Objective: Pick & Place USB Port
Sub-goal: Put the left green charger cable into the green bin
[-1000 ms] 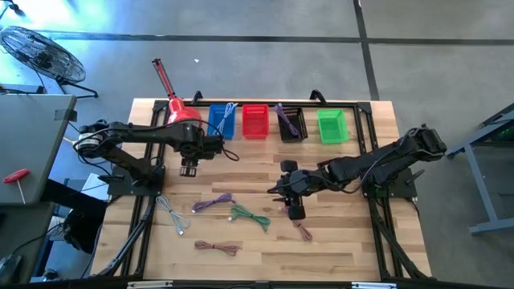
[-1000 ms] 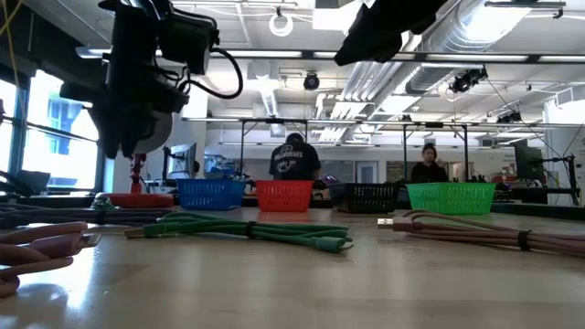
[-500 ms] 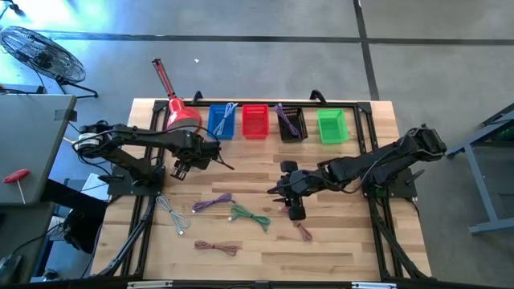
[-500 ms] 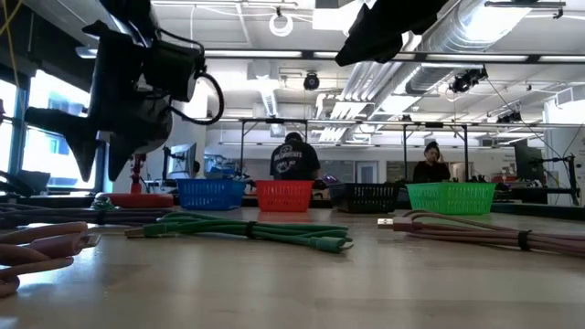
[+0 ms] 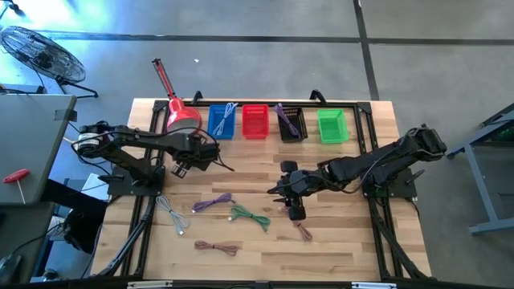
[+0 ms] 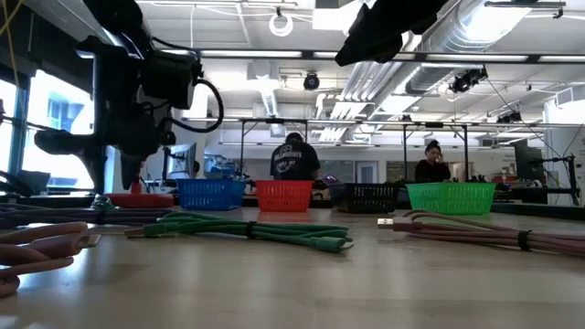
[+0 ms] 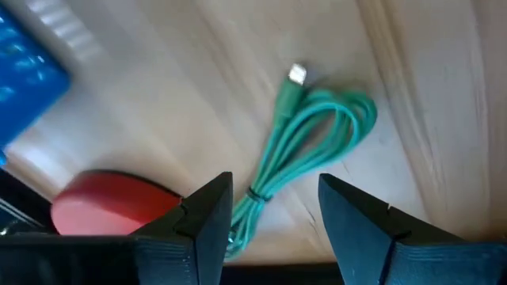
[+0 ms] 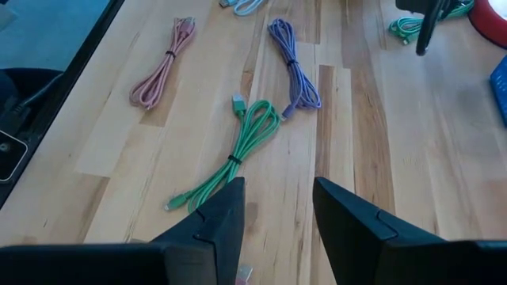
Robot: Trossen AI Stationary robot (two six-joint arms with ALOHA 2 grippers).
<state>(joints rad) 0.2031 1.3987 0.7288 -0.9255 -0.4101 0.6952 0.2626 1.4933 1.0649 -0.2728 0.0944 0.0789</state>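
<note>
A coiled teal USB cable (image 7: 317, 131) lies flat on the wooden table near the far left, also seen in the right wrist view (image 8: 408, 25). My left gripper (image 7: 275, 186) (image 5: 181, 169) hangs open just above it, pointing steeply down, one finger to each side of the coil's tied end, touching nothing. A green cable (image 5: 250, 215), a purple one (image 5: 211, 202), a pink one (image 5: 217, 247) and a pale one (image 5: 170, 215) lie on the table's near half. My right gripper (image 5: 293, 210) (image 8: 277, 206) waits open above the table's middle.
Blue (image 5: 222, 120), red (image 5: 254, 120), black (image 5: 291, 123) and green (image 5: 332, 126) baskets line the far edge; the blue and black ones hold cables. A red tool (image 5: 181, 112) lies by the left gripper. A short pink cable (image 5: 303, 231) lies near the right gripper. People stand beyond the table.
My left gripper has come down toward the table and a little toward its left edge, rolling about its own pointing line as it sank. The cables have stayed where they lay.
</note>
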